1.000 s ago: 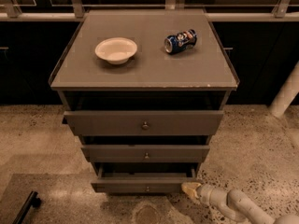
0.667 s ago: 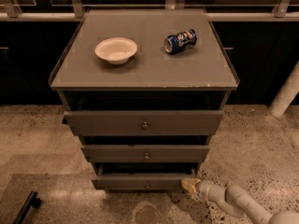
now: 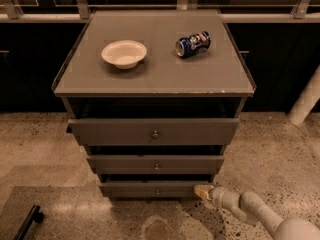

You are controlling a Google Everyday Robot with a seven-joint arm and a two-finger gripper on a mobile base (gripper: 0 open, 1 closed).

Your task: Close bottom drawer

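End effector touches bottom drawer front's rt end (grip state: can't tell).

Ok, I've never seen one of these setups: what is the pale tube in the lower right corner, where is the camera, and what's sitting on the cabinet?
The pale tube is the robot's single arm, reaching in from the lower right. Its tip is the gripper, low down at the right end of the bottom drawer front, apparently against it; I can see nothing held in it. There is only one camera, looking down at the grey cabinet from in front and above. All three drawers stand a little way out. On top are a white bowl and a blue can lying on its side.
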